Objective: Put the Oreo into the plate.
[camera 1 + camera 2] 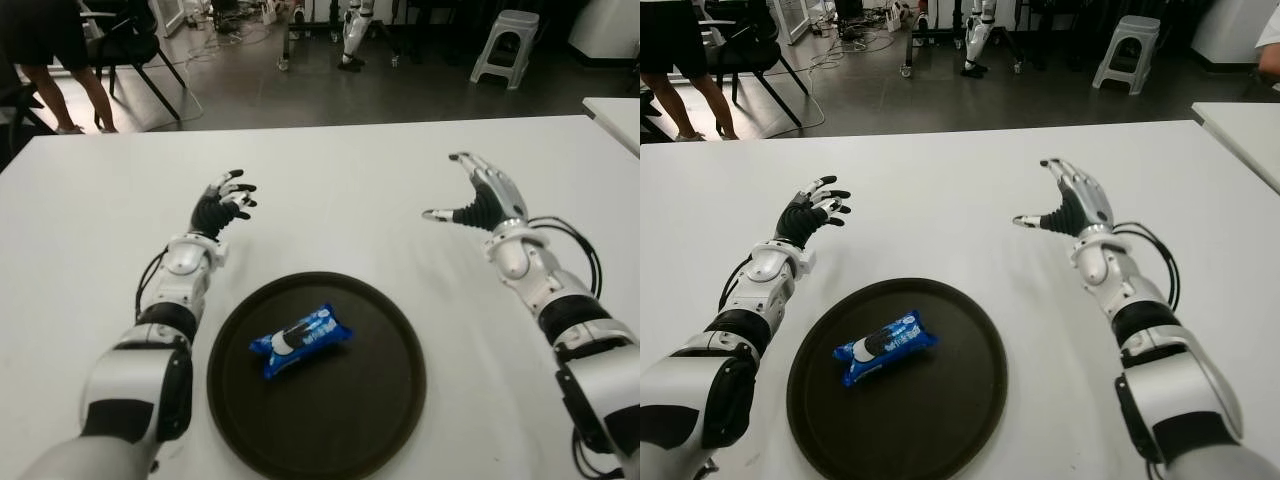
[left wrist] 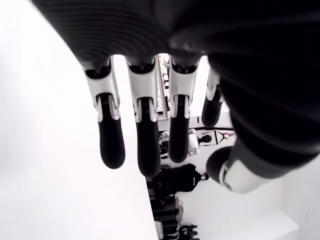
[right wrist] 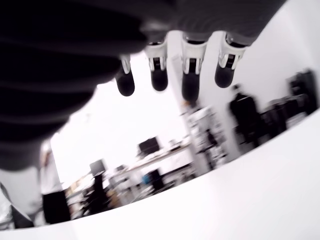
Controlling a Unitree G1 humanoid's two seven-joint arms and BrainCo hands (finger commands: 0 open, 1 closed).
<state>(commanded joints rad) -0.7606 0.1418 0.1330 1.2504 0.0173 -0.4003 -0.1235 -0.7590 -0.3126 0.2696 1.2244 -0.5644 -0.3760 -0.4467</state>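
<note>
Lying across the middle of the plate [image 1: 400,400] at lower centre, the Oreo [image 1: 300,341] looks delivered. The left hand [image 1: 224,203] and right hand [image 1: 482,195] flank it higher up, fingers spread wide and holding nothing, seemingly clear of the counter [image 1: 330,190].

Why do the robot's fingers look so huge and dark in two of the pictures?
In the left wrist view the camera sits right against the left hand, so its fingers fill the picture, dark against the bright white table. The right wrist view does the same with the right hand, and the room behind looks smeared.
</note>
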